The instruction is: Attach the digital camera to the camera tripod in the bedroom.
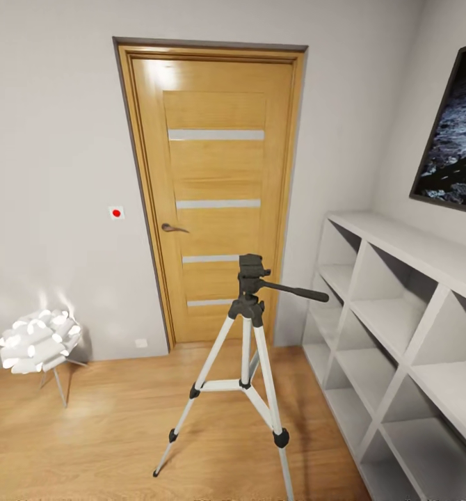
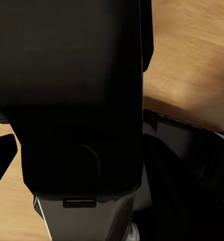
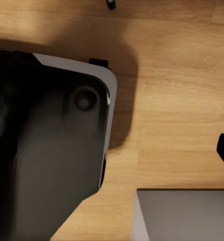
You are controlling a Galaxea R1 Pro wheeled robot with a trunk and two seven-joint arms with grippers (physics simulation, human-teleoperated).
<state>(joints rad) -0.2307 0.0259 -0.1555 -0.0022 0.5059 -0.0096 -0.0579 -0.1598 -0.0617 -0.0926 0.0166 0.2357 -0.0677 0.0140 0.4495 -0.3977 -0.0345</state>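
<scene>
Lamp: at your far left, a white ball-shaped lamp (image 1: 38,341) glows on thin legs, standing on the floor near the left wall's foot.
Wall switch: a small white plate with a red dot (image 1: 117,213) sits on the grey wall just left of the door frame; it carries no text you can read.
Door: the oak door (image 1: 215,195) with four frosted strips is closed, its handle (image 1: 172,227) on the left side.
Camera tripod: the camera tripod (image 1: 247,327) stands upright on the wood floor (image 1: 108,431) in front of the door, three silver legs spread, black head on top, pan handle pointing right toward the shelf.
Shelf: the white cube shelf (image 1: 400,334) runs along the right wall, near the tripod but apart from it.
Picture: a dark framed picture (image 1: 455,139) hangs above the shelf.
Left gripper: your left wrist view shows mostly the black digital camera, between the fingers, over the floor; you cannot tell how the jaws stand.
Right gripper: the right wrist view gives dark and silver robot body, floor and a grey corner; again you cannot tell.
Writing: no brand or label is legible anywhere.
</scene>
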